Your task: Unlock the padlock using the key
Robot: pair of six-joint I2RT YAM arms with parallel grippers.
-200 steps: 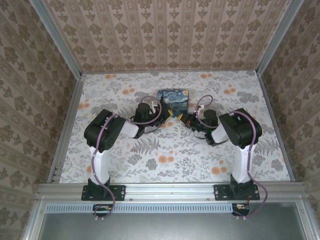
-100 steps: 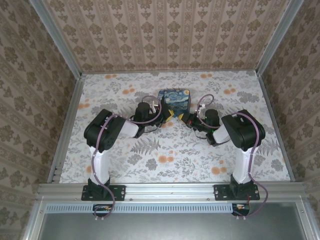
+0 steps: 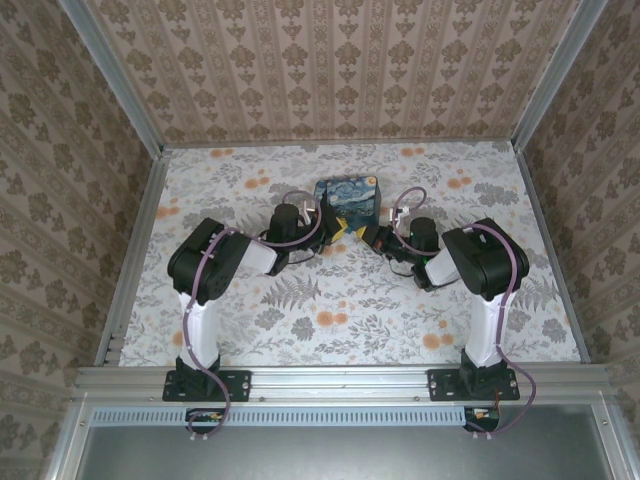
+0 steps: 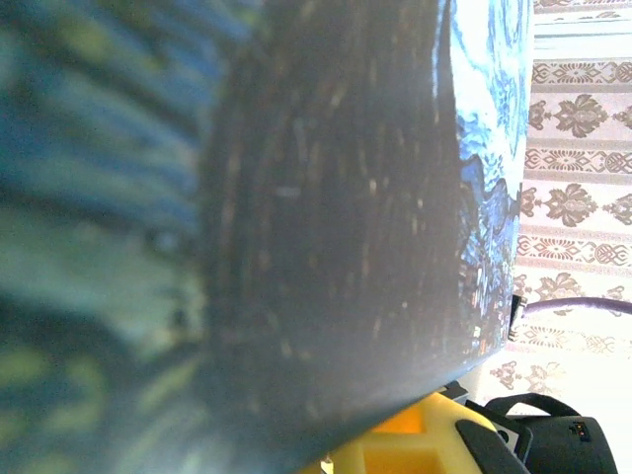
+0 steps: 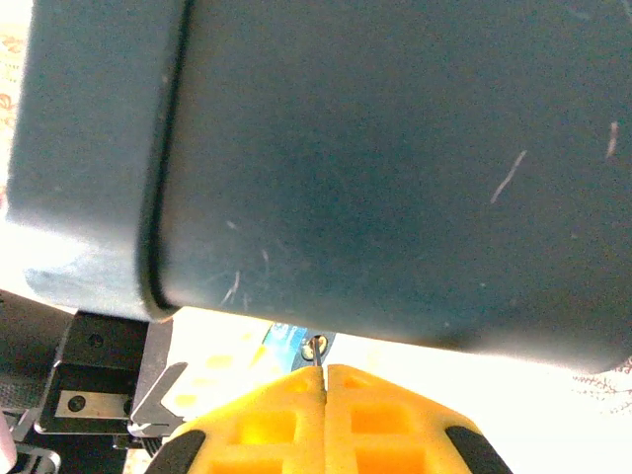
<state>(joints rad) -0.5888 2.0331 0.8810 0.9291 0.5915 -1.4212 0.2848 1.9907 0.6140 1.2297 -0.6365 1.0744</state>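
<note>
Since a second earlier, my right pincer [image 3: 372,236] had risen slightly, and the right elbow had shifted with it. Left arm: no visible change.

- padlock [image 5: 289,341]: small bluish piece with a metal glint, just past my right fingertips and below the dark side wall of the box [image 3: 347,197].
- key [image 5: 316,357]: thin dark sliver that stuck out of the seam between my right fingertips, its tip at the glint. Couldn't tell if it was in the keyway.
- Right pincer: yellow tips pressed flat together, pinching the key.
- Left pincer: closed down narrow. Couldn't tell if it had the padlock. Its wrist view was mostly a blur of box print at close range, with one yellow finger [image 4: 395,446] at the bottom edge.
- Pose: both arms were folded the same way, mirrored. Upper links rose from the bases, elbows were pushed out to the sides, and forearms angled inward and away from me. The wrists met mid-table at the box's near edge, pincers tip to tip and just beside each other.
- A purple cable [image 3: 300,200] looped over each wrist.
- The box lay flat on the floral table [image 3: 330,310], toward the far side.
</note>
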